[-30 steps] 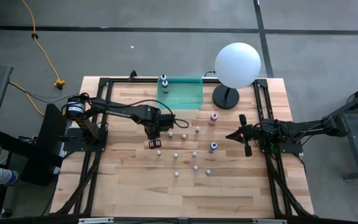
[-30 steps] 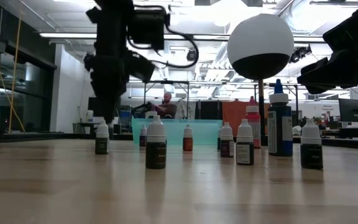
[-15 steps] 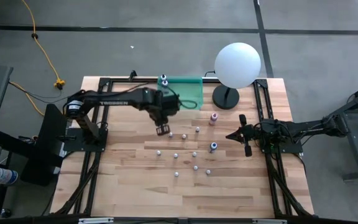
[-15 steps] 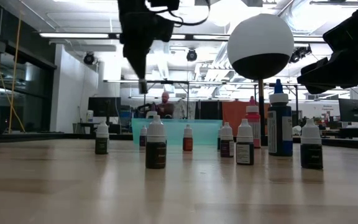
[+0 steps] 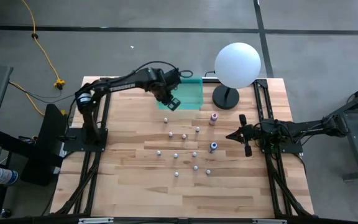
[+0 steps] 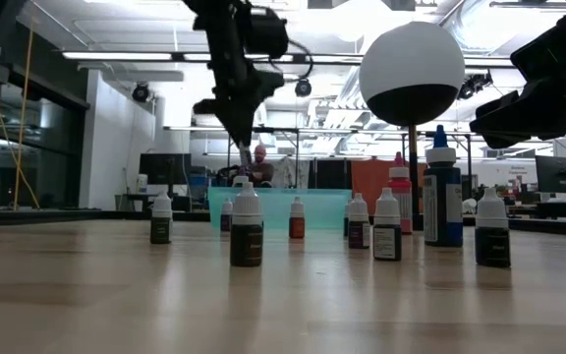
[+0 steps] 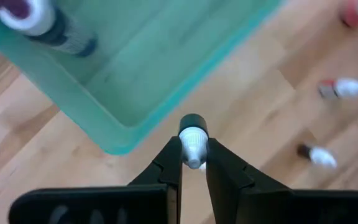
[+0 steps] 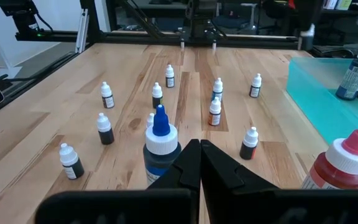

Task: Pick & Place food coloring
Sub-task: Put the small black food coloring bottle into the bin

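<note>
My left gripper [image 5: 173, 103] hangs at the near left corner of the teal tray [image 5: 190, 93], shut on one tiny food coloring bottle [image 7: 192, 127] with a white cap and dark body. Two larger bottles [image 5: 165, 79] stand in the tray's far left corner. Several small bottles [image 5: 183, 152] stand upright on the wood at mid-table, with a pink one [image 5: 214, 117] and a blue one [image 5: 213, 147]. My right gripper [image 5: 233, 134] rests shut at the table's right side. My left gripper pinches the tiny bottle by its white cap [image 7: 192, 154] between the two fingertips. The fingers come from above, pointing steeply down. The bottle hangs below them, dark body downward, clear of the table and beside the tray's near wall.
A white globe lamp [image 5: 237, 64] on a black foot [image 5: 225, 98] stands just right of the tray. Black frame rails [image 5: 101, 124] run along the table's left and right sides. Bare wood lies toward the near edge.
My left gripper, still shut on the bottle, has risen from low over the table left of the bottle cluster. It has swung toward the far edge to the tray's near left corner, and its wrist has rolled on the way. The standing bottles have kept their places.
</note>
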`<state>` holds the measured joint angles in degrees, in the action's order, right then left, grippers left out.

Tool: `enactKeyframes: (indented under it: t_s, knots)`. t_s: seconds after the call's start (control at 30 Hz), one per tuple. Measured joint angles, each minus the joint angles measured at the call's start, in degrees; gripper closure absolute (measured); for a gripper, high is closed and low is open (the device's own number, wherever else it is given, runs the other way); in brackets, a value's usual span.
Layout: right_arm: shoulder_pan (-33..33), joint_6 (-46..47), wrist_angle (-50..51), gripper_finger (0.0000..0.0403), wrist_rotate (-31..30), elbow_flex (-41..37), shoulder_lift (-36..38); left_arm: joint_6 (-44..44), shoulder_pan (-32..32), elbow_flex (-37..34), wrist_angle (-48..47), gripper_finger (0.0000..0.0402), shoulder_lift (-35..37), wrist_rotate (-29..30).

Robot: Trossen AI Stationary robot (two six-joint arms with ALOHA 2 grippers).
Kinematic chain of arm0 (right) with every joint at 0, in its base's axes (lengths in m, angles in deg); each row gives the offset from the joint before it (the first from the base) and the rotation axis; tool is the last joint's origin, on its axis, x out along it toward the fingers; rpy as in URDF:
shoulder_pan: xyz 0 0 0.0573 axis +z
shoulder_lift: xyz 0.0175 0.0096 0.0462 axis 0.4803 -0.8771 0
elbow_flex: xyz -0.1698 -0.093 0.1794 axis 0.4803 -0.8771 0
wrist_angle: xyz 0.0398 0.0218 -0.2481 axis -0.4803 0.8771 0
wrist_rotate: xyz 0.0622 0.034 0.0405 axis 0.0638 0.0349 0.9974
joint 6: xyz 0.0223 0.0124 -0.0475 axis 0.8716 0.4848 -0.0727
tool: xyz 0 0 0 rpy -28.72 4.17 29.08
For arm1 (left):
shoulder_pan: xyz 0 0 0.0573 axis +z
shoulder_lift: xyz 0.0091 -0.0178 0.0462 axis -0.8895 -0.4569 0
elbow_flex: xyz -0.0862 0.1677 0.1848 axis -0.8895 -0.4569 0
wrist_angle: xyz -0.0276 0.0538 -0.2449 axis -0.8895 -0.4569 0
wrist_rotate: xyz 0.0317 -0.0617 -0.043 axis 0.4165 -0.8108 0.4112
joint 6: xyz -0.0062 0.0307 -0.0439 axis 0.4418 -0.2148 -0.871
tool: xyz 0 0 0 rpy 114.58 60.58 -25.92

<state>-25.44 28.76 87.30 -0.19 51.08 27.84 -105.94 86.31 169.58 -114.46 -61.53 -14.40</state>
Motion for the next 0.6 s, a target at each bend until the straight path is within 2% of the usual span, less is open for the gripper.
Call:
enactKeyframes:
  t_s: [0.37, 0.6]
  knots:
    - [0.0, 0.0, -0.01, 0.0402, 0.0, -0.01, 0.0, -11.8, 4.98, 3.23, 4.44, 0.0364, -9.83, 0.58]
    - [0.01, -0.02, -0.02, 0.0402, 0.02, 0.01, -0.02, -17.96, 6.36, 3.22, 4.1, 0.0364, -11.43, 3.23]
